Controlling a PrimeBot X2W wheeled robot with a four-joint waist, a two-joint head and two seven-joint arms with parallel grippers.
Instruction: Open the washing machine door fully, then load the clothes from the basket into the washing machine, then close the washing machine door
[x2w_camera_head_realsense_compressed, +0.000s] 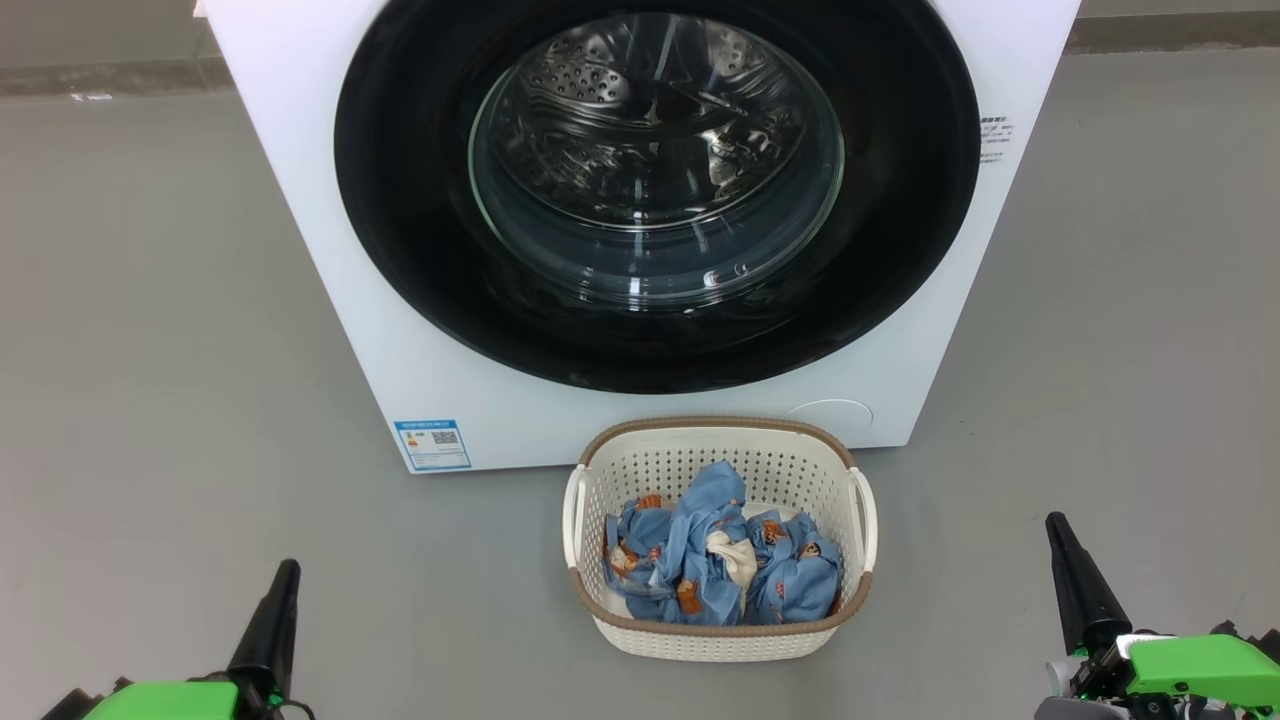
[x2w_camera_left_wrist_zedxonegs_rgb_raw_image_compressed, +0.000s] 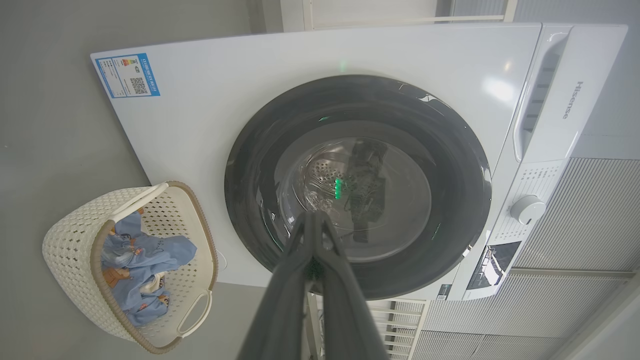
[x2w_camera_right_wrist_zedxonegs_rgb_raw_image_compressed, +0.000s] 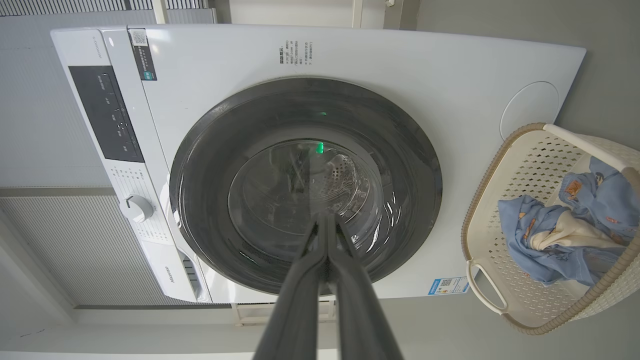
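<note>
Grey floor (x2w_camera_head_realsense_compressed: 150, 350); head view crops washing machine (x2w_camera_head_realsense_compressed: 330, 300) at top; left pincer (x2w_camera_left_wrist_zedxonegs_rgb_raw_image_compressed: 314, 218), right pincer (x2w_camera_right_wrist_zedxonegs_rgb_raw_image_compressed: 326, 220) pressed together.

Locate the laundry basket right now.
In the head view the basket sits on the floor at centre, just before the washing machine.

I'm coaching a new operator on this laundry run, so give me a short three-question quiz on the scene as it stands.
1. True or false: the washing machine door is shut.
2. Where are the clothes? A) in the drum B) in the basket C) on the floor
3. In what state are the left end effector and the right end effector?
Key: 1 true; 2 B; 3 both shut, holding nothing.
</note>
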